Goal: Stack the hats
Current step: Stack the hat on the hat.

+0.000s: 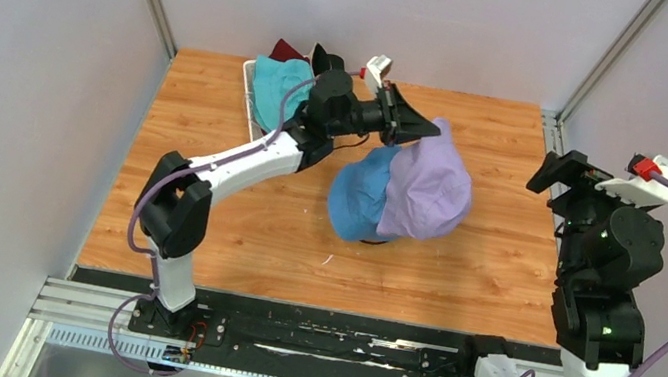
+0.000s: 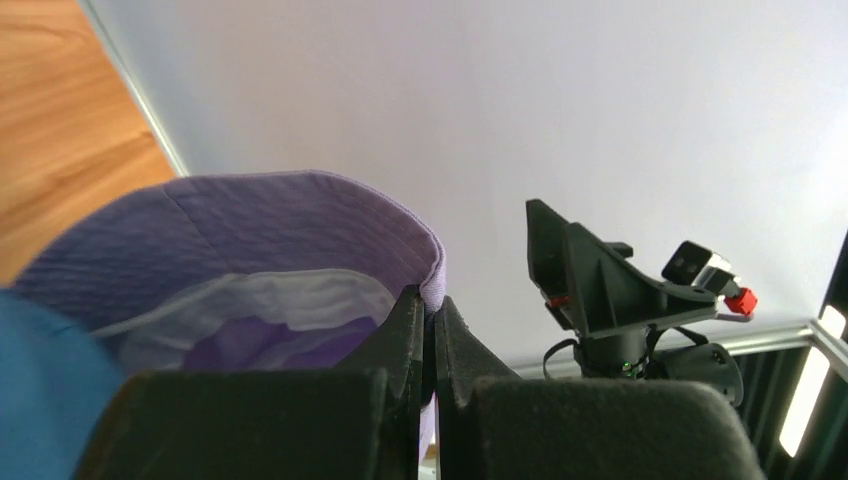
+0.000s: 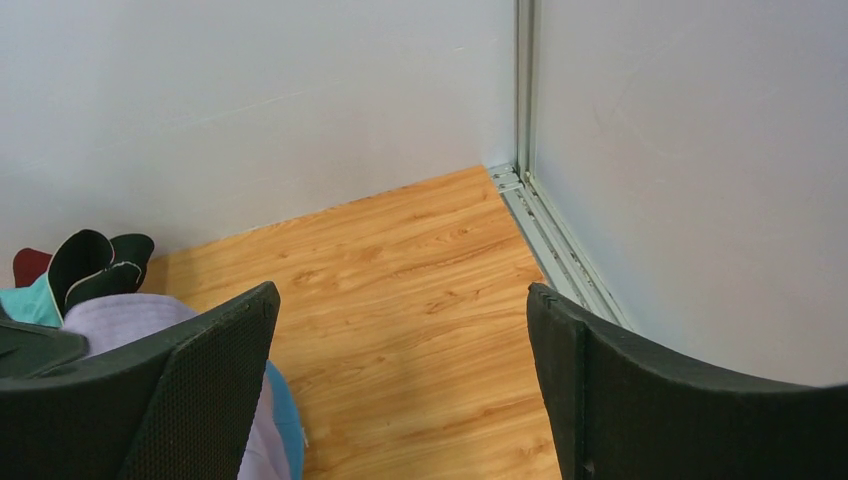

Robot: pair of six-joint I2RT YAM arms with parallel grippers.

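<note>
- Pinching the lavender hat [image 1: 429,188] by a thin bit of brim: left gripper [image 2: 428,310] fingers are closed on the edge, at the blue hat's far side.
- Lavender hat lies over the right part of the blue hat [image 1: 357,197], not centred. It overhangs to the right, and much of the blue crown shows on the left.
- Risk 1: letting go now likely leaves a lopsided stack. Later hats could slide off to the right of the blue hat.
- Risk 2: the grip is shallow. A quick tug could slip the brim out, or just fold the soft fabric rather than shift the hat.
- Risk 3: dragging lavender across could pull the blue hat along, since cloth grabs cloth and nothing pins the blue one.
- Right gripper [image 3: 400,300] is wide open and holds nothing. It sits well apart to the right of the blue hat, so it gives no bracing.
- Teal hat [image 1: 275,88], dark red hat [image 1: 283,47] and black hat [image 1: 327,58] sit bunched in the basket [image 1: 247,84], far-left of the blue hat. Grabbing one there may snag a neighbour.
- Beige hat not visible.
</note>
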